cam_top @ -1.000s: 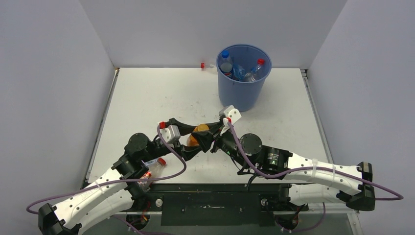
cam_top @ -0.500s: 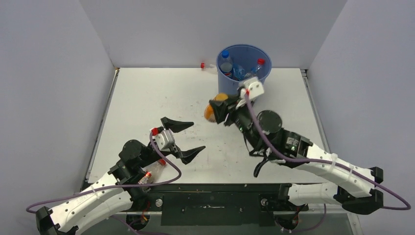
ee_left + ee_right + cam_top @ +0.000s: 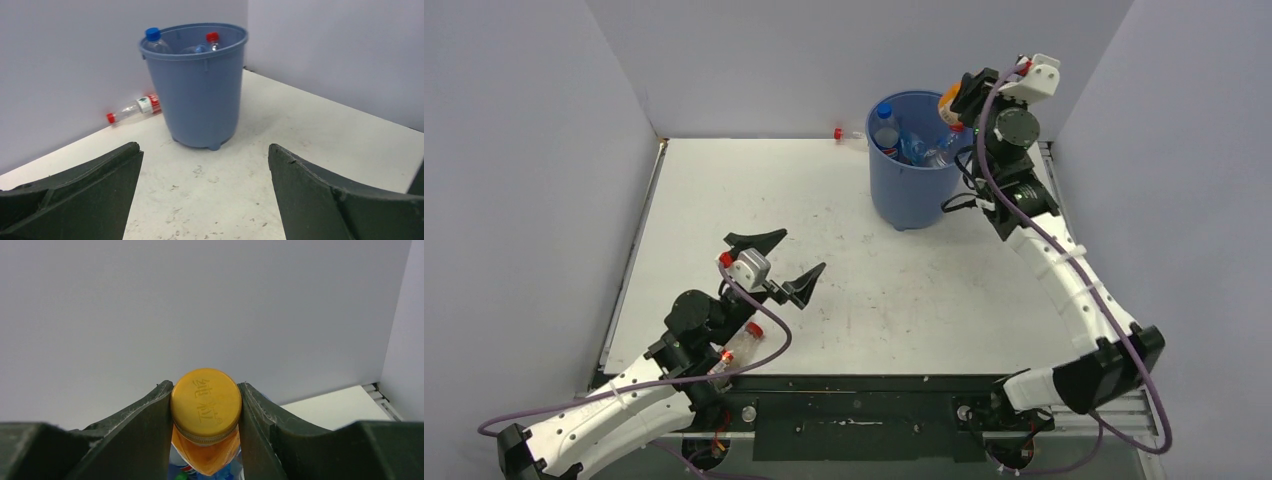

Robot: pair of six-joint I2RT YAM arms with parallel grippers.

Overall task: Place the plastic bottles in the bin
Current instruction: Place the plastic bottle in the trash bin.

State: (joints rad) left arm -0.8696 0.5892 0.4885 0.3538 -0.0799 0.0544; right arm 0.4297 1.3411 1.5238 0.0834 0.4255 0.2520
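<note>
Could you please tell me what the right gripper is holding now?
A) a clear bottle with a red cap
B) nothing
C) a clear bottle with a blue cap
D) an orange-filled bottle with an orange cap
D: the right wrist view shows the right gripper shut around the top of the orange-filled bottle.

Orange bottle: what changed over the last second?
The right gripper, shut on the orange bottle, carried it from mid-table up and back to above the rim of the bin. The left gripper, around the bottle a second ago, opened wider and moved clear of it. Unchanged: the bin, the bottles in the bin, the bottle by the far wall, the bottle beside the left arm.
</note>
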